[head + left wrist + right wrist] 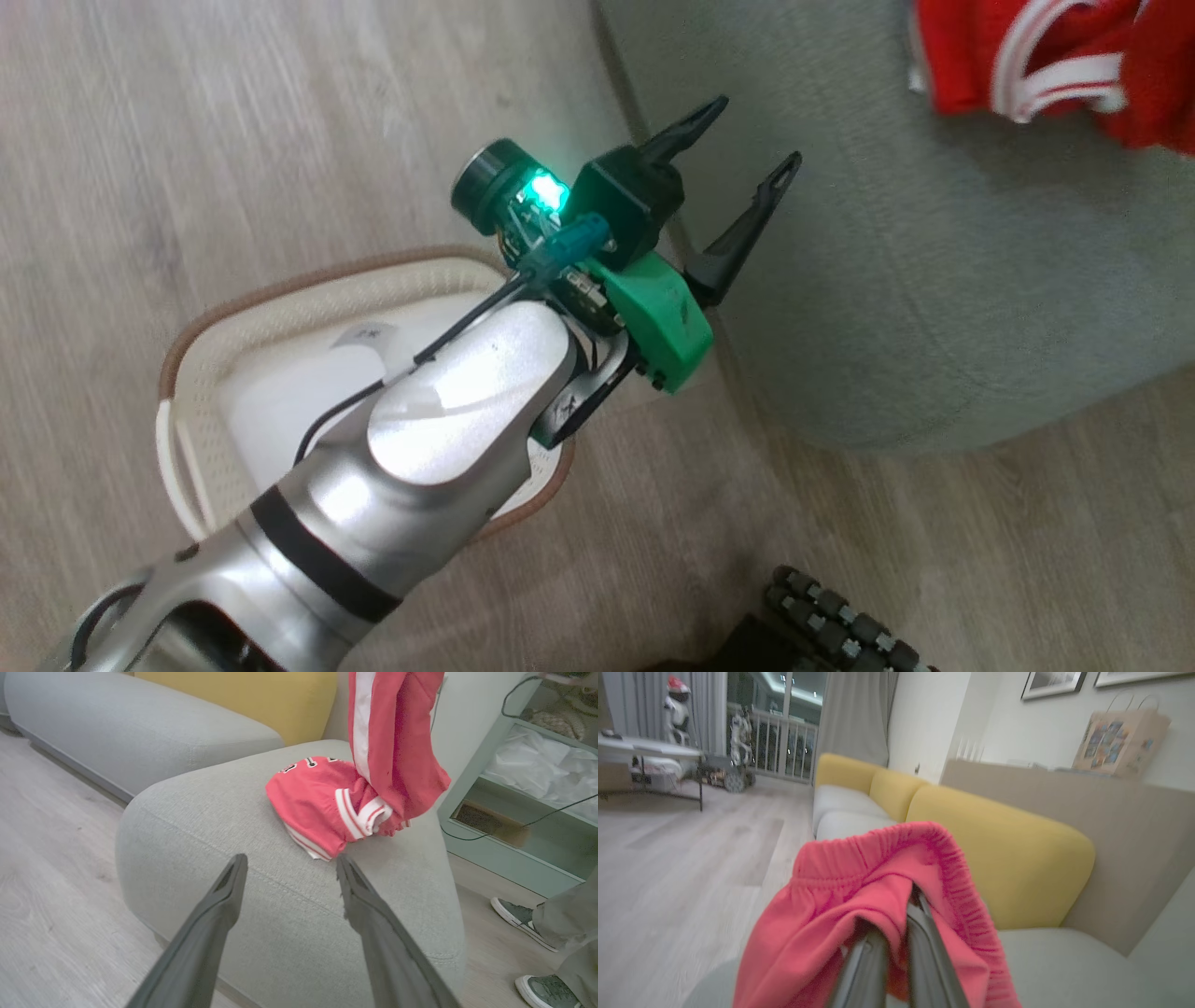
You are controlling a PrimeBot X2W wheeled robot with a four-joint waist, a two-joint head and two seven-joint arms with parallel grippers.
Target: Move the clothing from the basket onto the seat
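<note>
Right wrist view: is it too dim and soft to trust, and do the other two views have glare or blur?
Right wrist view: dim, soft, clothing at the right claw blurred. Head view: glare on the silver forearm, green light blooms. Left wrist view: evenly lit, clothing sharp, left claw slightly soft.

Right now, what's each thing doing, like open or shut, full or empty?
Left pincer, open, holding nothing.
Right pincer, shut on the hanging garment.
Hanging garment, dangling above the seat.
Other garment, crumpled on the seat.
Basket, looks empty where visible.
</note>
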